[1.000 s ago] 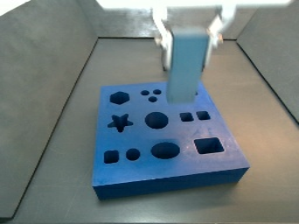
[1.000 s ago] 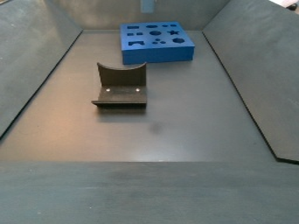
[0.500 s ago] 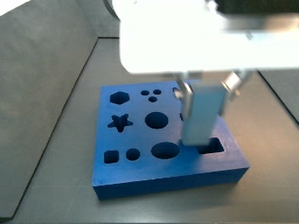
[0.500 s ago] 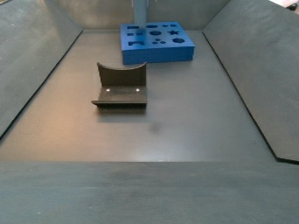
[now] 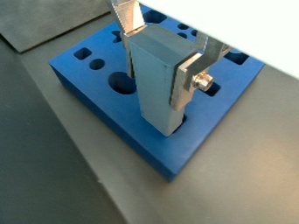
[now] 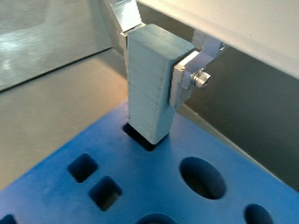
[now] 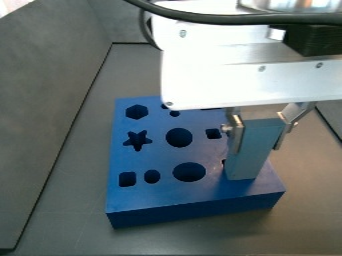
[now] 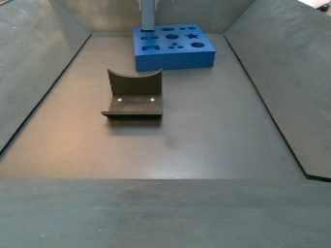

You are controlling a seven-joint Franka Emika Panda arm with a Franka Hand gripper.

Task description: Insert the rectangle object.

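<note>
My gripper [image 5: 162, 54] is shut on the rectangle object [image 5: 156, 79], a tall pale grey-blue block held upright. It also shows in a wrist view [image 6: 152, 83] and a side view [image 7: 253, 145]. Its lower end is just above the rectangular hole near a corner of the blue holed board [image 7: 154, 195], which shows in both wrist views [image 5: 105, 105] [image 6: 128, 188]. In a side view the board [image 8: 175, 53] lies at the far end of the bin, and the block [image 8: 149, 14] rises from it as a thin pale post. The silver fingers [image 5: 126, 16] press its two opposite faces.
A dark olive block with a curved notch [image 8: 134, 95] lies on the bin floor, apart from the board. Sloped grey bin walls [image 8: 39, 77] rise on both sides. The board carries several other holes, among them a star [image 7: 135, 139] and circles.
The gripper has moved down with the block. The block's lower end has come down from higher up to just above the rectangular hole.
</note>
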